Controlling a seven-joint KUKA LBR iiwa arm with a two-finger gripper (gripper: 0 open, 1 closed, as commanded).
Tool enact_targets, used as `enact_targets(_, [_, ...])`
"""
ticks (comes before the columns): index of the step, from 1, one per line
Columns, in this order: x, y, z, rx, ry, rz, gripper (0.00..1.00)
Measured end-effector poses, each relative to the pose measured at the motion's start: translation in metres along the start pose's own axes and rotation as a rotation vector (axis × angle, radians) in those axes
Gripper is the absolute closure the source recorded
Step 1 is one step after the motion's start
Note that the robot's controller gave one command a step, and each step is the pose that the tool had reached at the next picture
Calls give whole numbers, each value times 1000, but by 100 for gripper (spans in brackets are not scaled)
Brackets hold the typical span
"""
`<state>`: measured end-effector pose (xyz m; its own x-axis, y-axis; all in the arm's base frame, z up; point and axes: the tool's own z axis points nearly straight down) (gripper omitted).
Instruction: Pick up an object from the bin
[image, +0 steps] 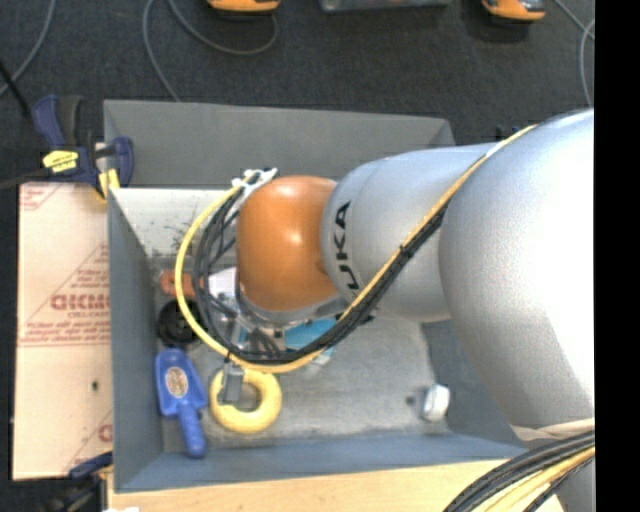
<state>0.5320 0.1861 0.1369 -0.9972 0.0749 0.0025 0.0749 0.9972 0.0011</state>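
So the claw was down low in the front-left part of the bin, right over a yellow ring — a fat doughnut-shaped thing lying flat on the bin floor, close to the wall at the bottom of the view. A grey bit of the claw sat on the ring's upper-left edge and looked to be touching it. Most of the claw was tucked under the wrist though, so I honestly couldn't tell how far open it was or whether it had hold of anything.

Just left of the ring lay a blue toy with a round badge on it, its handle end pointing toward the bottom wall, running along the left side of the bin. Up from that was a black round thing, and past it a bit of something orange-pink poked out beside the cables. A light blue thing peeked out from under the wrist, mostly hidden. Well off to the right, a small white-grey thing sat alone on the floor.

Above the claw was the orange cover, with black cables and a yellow hose looping round its left side — and behind that the big silver arm, reaching in from the right over much of the bin.
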Motion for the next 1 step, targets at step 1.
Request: enact_targets(1, [-11,-11,-5,-3,-6,166,0])
